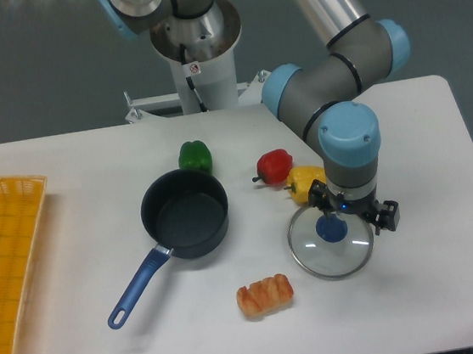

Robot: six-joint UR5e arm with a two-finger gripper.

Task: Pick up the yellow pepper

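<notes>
Presently, the single fixed camera shows a white tabletop (pixel 421 293) with the arm reaching down from twelve o'clock toward the right-centre of the surface. The claw (pixel 340 209) hangs below the blue-capped wrist, directly over a round glass lid (pixel 307 259) with a blue knob (pixel 331 229). Its fingers show on both sides of the wrist housing, and it is released; nothing is visibly held in it.

The yellow pepper (pixel 303 180) lies on the tabletop just at nine o'clock of the wrist, partly covered by it, and at about eleven o'clock of the glass lid. It touches, or very nearly touches, the red pepper (pixel 275 166), which sits at its ten o'clock.

The green pepper (pixel 194 156) stands at twelve o'clock of a dark saucepan (pixel 185 213), just beside its rim. The saucepan's blue handle (pixel 138 291) points toward seven o'clock. A bread roll (pixel 265 295) lies near the front edge, at five o'clock of the saucepan. A yellow basket (pixel 12 271) occupies the far nine o'clock side of the tabletop.
</notes>
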